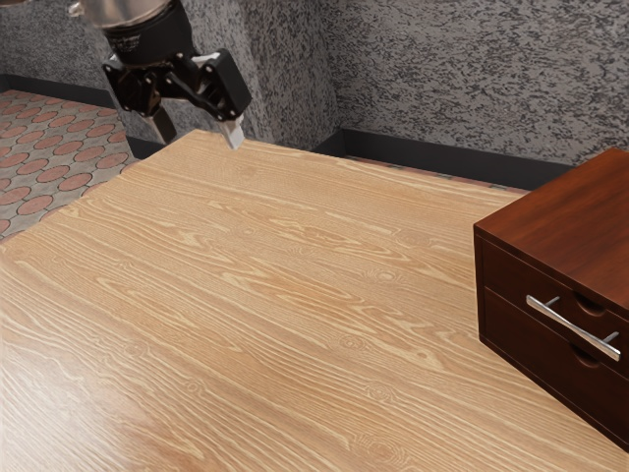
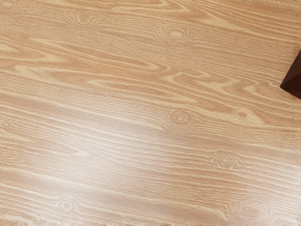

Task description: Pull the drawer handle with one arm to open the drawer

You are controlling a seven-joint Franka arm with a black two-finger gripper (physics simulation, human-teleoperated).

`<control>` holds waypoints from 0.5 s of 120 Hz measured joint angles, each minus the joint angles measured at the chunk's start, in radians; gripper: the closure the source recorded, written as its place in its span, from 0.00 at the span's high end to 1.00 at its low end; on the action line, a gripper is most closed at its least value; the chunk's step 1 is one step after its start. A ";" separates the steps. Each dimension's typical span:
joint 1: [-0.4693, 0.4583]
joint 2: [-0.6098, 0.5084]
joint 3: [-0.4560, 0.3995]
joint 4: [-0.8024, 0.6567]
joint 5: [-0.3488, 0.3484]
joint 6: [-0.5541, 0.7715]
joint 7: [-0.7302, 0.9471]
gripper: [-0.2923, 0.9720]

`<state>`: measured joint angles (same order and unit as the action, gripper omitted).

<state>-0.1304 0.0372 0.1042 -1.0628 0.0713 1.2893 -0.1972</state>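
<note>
Jaws open and empty; the handle [image 1: 573,327], level along the drawer [image 1: 513,278] front, lies well apart toward the exterior view's right.

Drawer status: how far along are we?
Done: nothing yet; the drawer fronts sit flush in the cabinet. In hand: the gripper hangs open and empty over the table's far corner at the exterior view's upper left, well away from the handle. Left: cross to the handle, close on it, pull the drawer out.
</note>
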 joint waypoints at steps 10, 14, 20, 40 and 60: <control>-0.010 0.003 -0.019 -0.004 -0.027 -0.009 -0.136 0.77; -0.015 0.007 -0.026 -0.005 -0.034 -0.010 -0.190 0.77; -0.028 0.011 -0.032 -0.007 -0.041 -0.008 -0.268 0.77; -0.064 0.038 -0.041 -0.016 -0.050 -0.005 -0.492 0.77; -0.072 0.049 -0.061 -0.046 -0.065 0.004 -0.659 0.77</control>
<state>-0.2023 0.0860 0.0435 -1.1091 0.0059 1.2932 -0.8564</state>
